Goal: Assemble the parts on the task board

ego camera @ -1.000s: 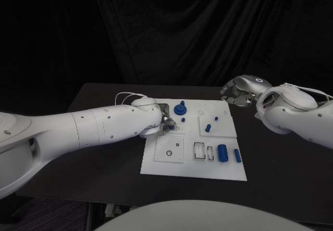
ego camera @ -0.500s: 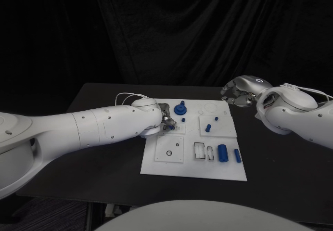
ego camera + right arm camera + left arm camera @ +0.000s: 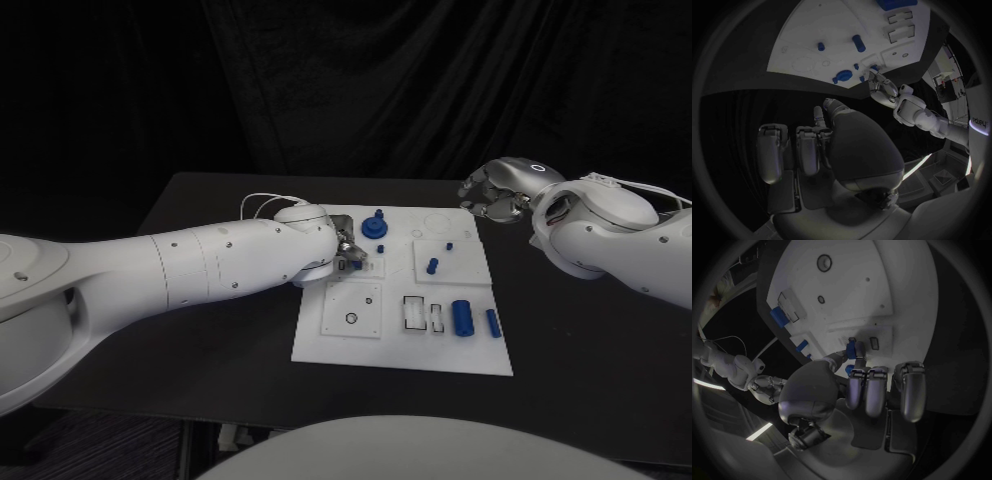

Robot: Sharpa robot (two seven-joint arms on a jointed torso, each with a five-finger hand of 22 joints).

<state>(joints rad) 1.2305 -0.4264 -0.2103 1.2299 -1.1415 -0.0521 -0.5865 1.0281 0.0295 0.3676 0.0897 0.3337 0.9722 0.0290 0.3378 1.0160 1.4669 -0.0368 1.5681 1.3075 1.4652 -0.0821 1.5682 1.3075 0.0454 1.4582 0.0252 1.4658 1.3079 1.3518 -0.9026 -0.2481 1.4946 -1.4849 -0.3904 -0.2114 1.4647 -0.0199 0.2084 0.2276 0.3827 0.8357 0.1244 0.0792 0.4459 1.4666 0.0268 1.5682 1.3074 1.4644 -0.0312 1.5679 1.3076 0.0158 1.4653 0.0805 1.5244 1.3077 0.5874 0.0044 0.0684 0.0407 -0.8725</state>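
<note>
Over the board's point(image 3: 404, 340) left far part, the left hand point(image 3: 343, 252) points down at the end of a long white arm that crosses from the desk's point(image 3: 216, 320) left side. Its wrist view shows a small blue part point(image 3: 852, 348) pinched between thumb and a finger, touching or just above the board point(image 3: 879, 285) beside a small rectangular slot; the other fingers point(image 3: 873, 390) lie curled side by side behind it. From the head camera this part is nearly hidden under the hand, so whether it already sits in a hole is hard to tell.

The right hand point(image 3: 498, 192) hangs above the desk just beyond the board's far right corner, palm turned toward the board, fingers curled in and holding nothing; its own wrist view shows the fingers point(image 3: 807, 147) folded against the palm.

On the board, a blue knob point(image 3: 375, 226) stands near the far edge just right of the left hand. Two small pegs point(image 3: 433, 266) stand on a raised square in the right middle. A thick cylinder point(image 3: 462, 317) and a thinner pin point(image 3: 493, 322) lie side by side near the right edge, next to two rectangular slots point(image 3: 415, 313). A square plate with a ring hole point(image 3: 351, 318) sits near the left edge.

Bare desk lies open on both sides of the board and along its near edge.
</note>
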